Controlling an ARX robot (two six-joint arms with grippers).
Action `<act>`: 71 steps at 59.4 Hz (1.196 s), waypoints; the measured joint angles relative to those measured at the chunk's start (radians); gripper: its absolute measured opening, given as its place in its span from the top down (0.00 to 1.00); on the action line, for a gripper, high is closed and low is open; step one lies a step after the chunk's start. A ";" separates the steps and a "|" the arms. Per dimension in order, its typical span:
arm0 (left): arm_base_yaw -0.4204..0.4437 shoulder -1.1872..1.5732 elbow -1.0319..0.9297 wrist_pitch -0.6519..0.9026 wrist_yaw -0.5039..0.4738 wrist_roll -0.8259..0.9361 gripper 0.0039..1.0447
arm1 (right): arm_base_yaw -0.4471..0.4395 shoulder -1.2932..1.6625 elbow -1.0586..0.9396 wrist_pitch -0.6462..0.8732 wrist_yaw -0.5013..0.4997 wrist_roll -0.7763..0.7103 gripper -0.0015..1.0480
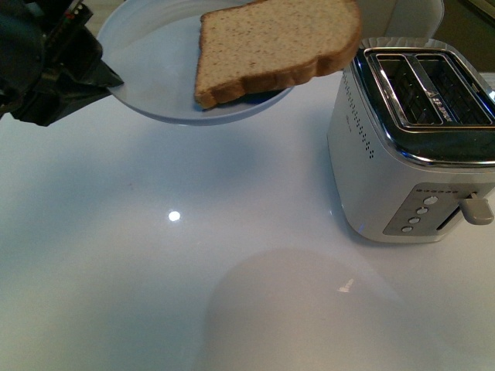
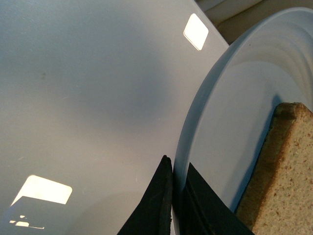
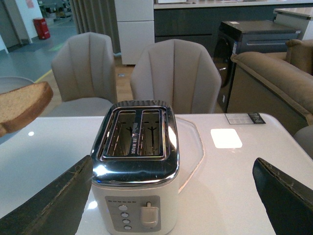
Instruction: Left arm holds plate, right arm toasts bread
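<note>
1. Well, the left gripper (image 1: pixel 58 66) has its black fingers (image 2: pixel 159 205) pinched on the rim of the plate (image 1: pixel 155 69), one above and one below, and it holds the plate up off the white table (image 1: pixel 155 294).
2. The bread (image 1: pixel 271 46) lies flat on the plate, its crust end jutting out past the rim on the side towards the toaster (image 1: pixel 410 154).
3. In the left wrist view the slice (image 2: pixel 288 181) sits just beside the clamped rim (image 2: pixel 230 98).
4. The right gripper (image 3: pixel 172 164) is spread wide with nothing in it, jaws well apart. It faces the toaster (image 3: pixel 134 161).
5. The toaster stands upright on the table, both slots facing up and its lever (image 3: pixel 149 214) on the front panel next to a column of buttons.
6. A corner of the bread (image 3: pixel 22 105) shows off to one side, apart from the toaster.
7. Two grey chairs (image 3: pixel 173 73) stand behind the table.
</note>
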 joint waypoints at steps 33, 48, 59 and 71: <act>-0.190 -0.014 0.061 -0.076 -0.068 -0.107 0.98 | 0.000 0.000 0.000 0.000 0.000 0.000 0.08; -0.192 -0.014 0.062 -0.080 -0.071 -0.126 0.98 | 0.032 0.151 0.100 -0.250 0.105 0.193 0.08; -0.195 -0.014 0.064 -0.081 -0.066 -0.134 0.98 | 0.053 0.399 0.182 -0.255 0.086 0.521 0.08; -0.196 -0.014 0.066 -0.082 -0.064 -0.140 0.98 | 0.059 0.634 0.274 -0.065 0.006 0.656 0.08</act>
